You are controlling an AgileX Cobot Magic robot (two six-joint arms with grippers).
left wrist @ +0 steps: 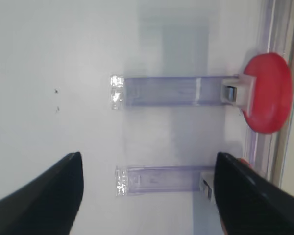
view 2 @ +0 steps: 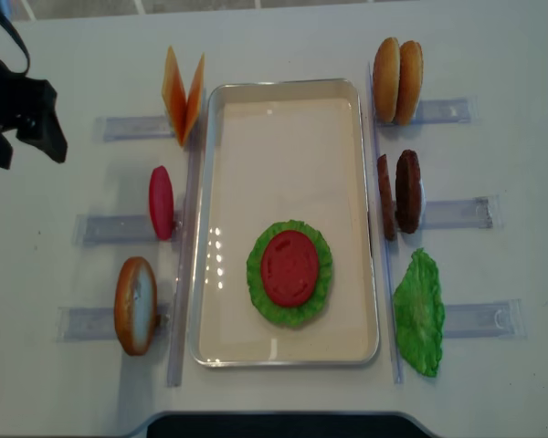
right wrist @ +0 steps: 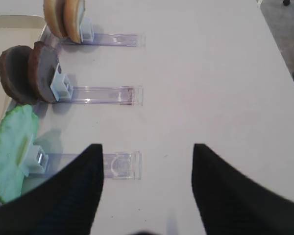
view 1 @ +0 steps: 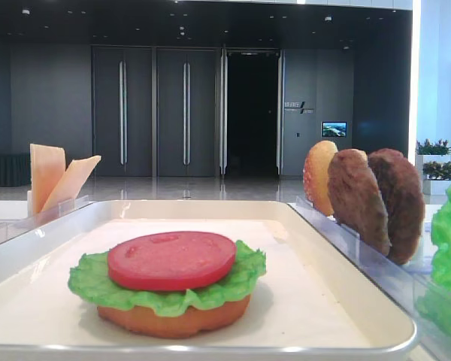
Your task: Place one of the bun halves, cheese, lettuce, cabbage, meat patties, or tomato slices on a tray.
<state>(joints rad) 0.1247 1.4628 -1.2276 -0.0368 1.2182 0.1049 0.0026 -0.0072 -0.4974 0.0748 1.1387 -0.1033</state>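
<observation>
On the cream tray (view 2: 228,182) lies a stack: a bun half (view 1: 173,320), lettuce (view 2: 290,272) and a tomato slice (view 2: 290,267) on top. Left of the tray, cheese (view 2: 183,91), a tomato slice (view 2: 162,203) and a bun half (view 2: 135,304) stand in racks. On the right stand two bun halves (view 2: 397,68), two meat patties (view 2: 399,193) and lettuce (view 2: 418,312). No cabbage shows. My left gripper (left wrist: 148,155) is open over the racks beside the tomato slice (left wrist: 267,93). My right gripper (right wrist: 147,146) is open on the near side of the lettuce's rack (right wrist: 120,165), holding nothing.
Clear plastic racks (view 2: 457,212) stretch outward from both long sides of the tray across the white table (view 2: 493,383). My left arm (view 2: 18,109) hangs over the table's far left corner. The table's front edge (view 2: 274,422) lies just below the tray.
</observation>
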